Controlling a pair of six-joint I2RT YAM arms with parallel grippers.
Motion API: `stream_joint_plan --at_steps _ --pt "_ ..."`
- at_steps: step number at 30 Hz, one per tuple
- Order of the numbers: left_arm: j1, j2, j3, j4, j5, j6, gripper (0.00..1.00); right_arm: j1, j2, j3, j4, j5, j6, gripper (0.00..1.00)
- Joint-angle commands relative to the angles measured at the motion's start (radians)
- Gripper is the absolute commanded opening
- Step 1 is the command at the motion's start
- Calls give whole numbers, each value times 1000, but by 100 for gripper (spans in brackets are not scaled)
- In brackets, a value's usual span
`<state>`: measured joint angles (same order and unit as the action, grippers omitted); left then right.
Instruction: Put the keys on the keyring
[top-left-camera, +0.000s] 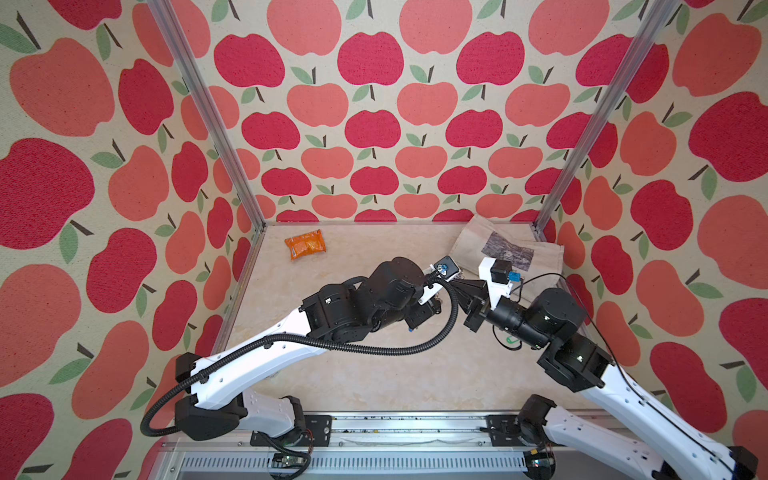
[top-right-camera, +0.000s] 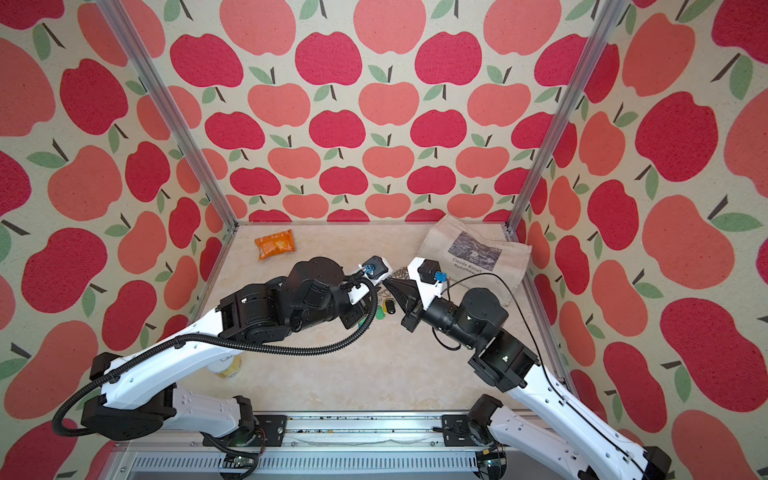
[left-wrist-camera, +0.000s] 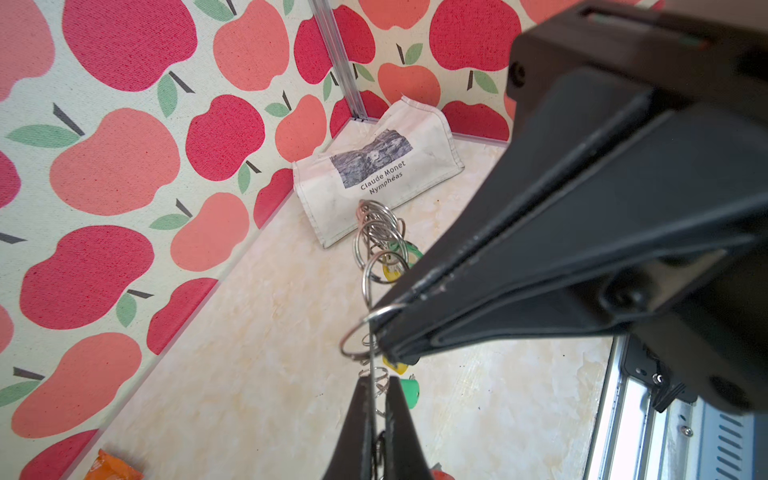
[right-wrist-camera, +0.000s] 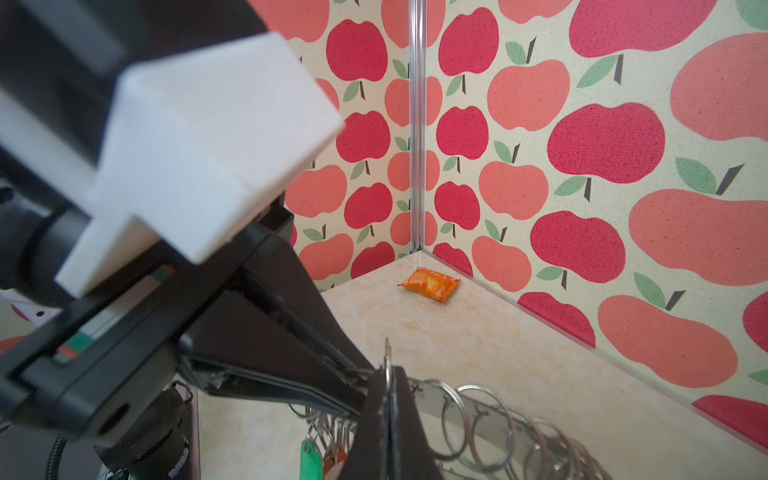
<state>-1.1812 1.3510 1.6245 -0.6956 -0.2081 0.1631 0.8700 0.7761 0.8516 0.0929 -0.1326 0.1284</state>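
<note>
Keyring (left-wrist-camera: 374, 230) edge-on in left wrist view

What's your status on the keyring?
Left tool shut on keyring. Right tool shut on one wire ring. Tagged keys bunched alongside. Packet, bag lie apart.

packet (top-left-camera: 305, 244) sitting back-left on table (top-left-camera: 374, 386) | bag (top-right-camera: 478, 249) lying in back-right corner | keyring (left-wrist-camera: 378, 232) hanging mid-table btwn left gripper (left-wrist-camera: 376, 386) & right gripper (right-wrist-camera: 388, 382) | keys (top-right-camera: 380, 311) dangling just below it | round container (top-right-camera: 228, 368) sitting front-left, partly under left arm
</note>
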Motion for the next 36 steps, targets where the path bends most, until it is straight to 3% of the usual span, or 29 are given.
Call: stream_joint_plan --at_steps 1,3,4,7,10,15,24,36 --pt "-48 -5 -18 88 342 -17 0 -21 38 -69 220 48 85 0" --pt "-37 -5 -21 73 341 -25 0 -22 35 -74 235 21 84 0" --pt "-30 -11 -22 69 345 -30 6 -22 31 -75 235 4 76 0" --pt "-8 -63 -55 97 375 -44 48 -27 6 -65 197 -60 31 0" --pt "29 -144 -108 166 428 -54 62 -42 -32 -62 154 -129 -6 0" --pt "104 -240 -156 240 493 -60 61 -89 -63 -44 116 -254 -8 0" --pt "142 -241 -161 259 515 -10 46 -111 -27 2 137 -474 43 0" --pt "142 -240 -176 246 541 29 35 -112 1 17 231 -600 138 0"
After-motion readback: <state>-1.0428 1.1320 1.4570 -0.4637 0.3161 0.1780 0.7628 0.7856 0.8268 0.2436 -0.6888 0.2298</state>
